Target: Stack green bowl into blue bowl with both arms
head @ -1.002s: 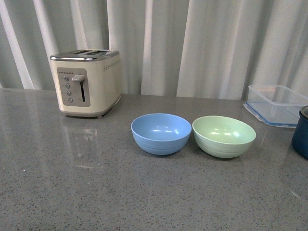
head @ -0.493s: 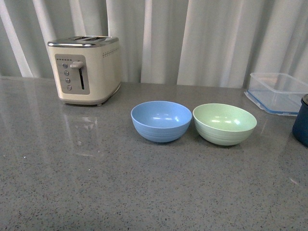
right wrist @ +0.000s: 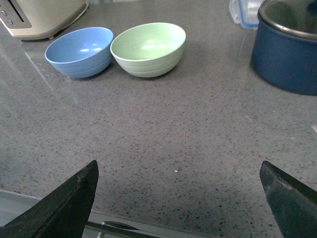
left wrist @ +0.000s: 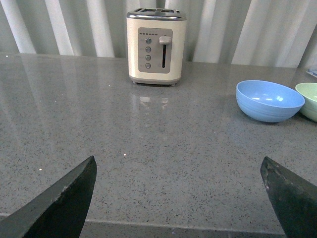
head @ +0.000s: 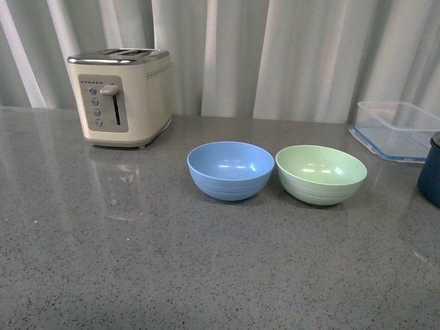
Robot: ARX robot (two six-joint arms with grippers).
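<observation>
Green bowl, pale, faintly ridged, upright and empty, sits just beside the blue bowl, well ahead of the right gripper and left gripper. Both point forward from the counter's near edge, fingers spread wide, holding nothing.

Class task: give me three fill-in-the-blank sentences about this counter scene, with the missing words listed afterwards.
1. The green bowl stands to the ____ of the blue bowl, from the robot's side.
2. Both bowls are ____ inside.
3. The left pincer and right pincer are both ____, holding nothing.
Missing words: right; empty; open.
</observation>
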